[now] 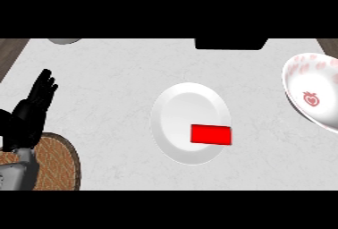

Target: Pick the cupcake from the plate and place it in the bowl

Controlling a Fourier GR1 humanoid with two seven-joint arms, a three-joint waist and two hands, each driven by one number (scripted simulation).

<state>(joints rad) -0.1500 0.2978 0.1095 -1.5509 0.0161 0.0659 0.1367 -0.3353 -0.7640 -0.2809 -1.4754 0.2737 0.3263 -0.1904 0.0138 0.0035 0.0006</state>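
- We are looking down on a pale grey marbled counter top [112, 67], evenly lit.
- We are seeing a dark brown wood-grain surface [12, 49] past its far corners.
- We are finding a round brown woven mat [61, 166] lying at its near left.

A pale, marbled worktop [112, 80] fills the head view. Near its middle lies a white plate [185, 107], and on the plate's lower right part sits a flat red block [211, 134], its right edge reaching the rim. No cupcake shape can be made out. At the right edge, well apart from the plate, stands a white bowl [303, 80] with red markings and a strawberry figure inside, partly cut off by the frame. The left robot hand [36, 105] rests at the left edge, fingers straight and pointing up, touching nothing. Below it lies a brown woven mat [56, 163]. A dark object [231, 43] and a grey round object [64, 41] touch the top edge.
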